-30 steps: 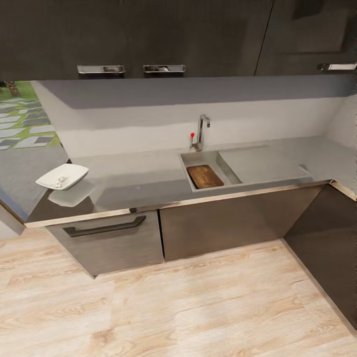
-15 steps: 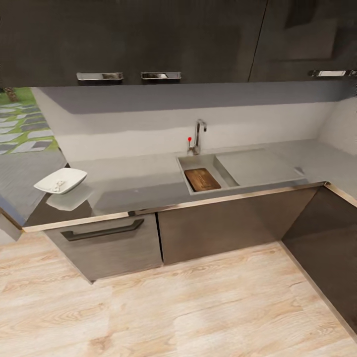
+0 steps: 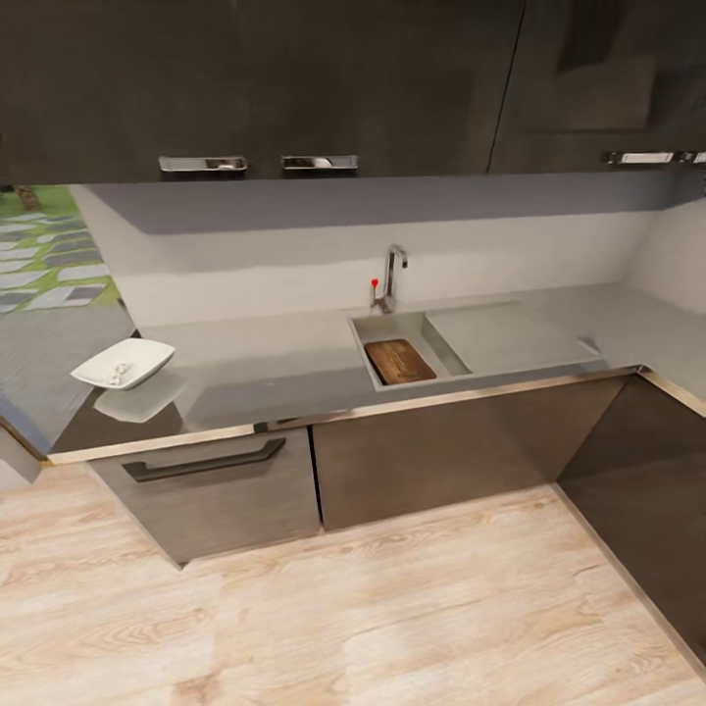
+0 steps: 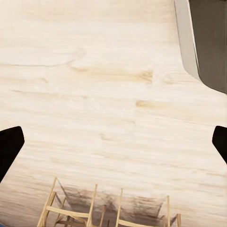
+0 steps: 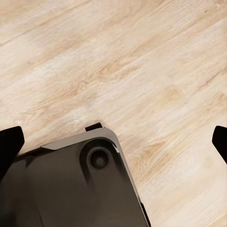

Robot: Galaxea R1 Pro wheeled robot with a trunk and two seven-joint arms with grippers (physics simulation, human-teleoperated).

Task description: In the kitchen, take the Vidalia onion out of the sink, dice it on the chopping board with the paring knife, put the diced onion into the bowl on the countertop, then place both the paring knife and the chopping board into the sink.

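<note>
In the head view the grey steel sink (image 3: 495,338) is set into the countertop (image 3: 275,368), with its chrome tap (image 3: 391,277) and red knob behind the basin. The brown chopping board (image 3: 399,361) lies inside the basin. The white bowl (image 3: 123,364) stands on the countertop's far left end, with small pale pieces in it. The paring knife and a whole onion are out of view. My left gripper (image 4: 113,142) hangs open over the wooden floor, its dark fingertips (image 4: 9,146) far apart. My right gripper (image 5: 113,142) is open too, above the floor and my dark base (image 5: 71,184).
Dark cabinets run below and above the countertop, and a drawer handle (image 3: 204,459) sits under its left part. The counter turns a corner at the right (image 3: 677,382). Light wooden floor (image 3: 373,608) lies between me and the cabinets. Wooden chairs (image 4: 109,210) show in the left wrist view.
The whole head picture has shifted slightly and the counter looks a little smaller, so the camera has moved. The board and the bowl have kept their places.
</note>
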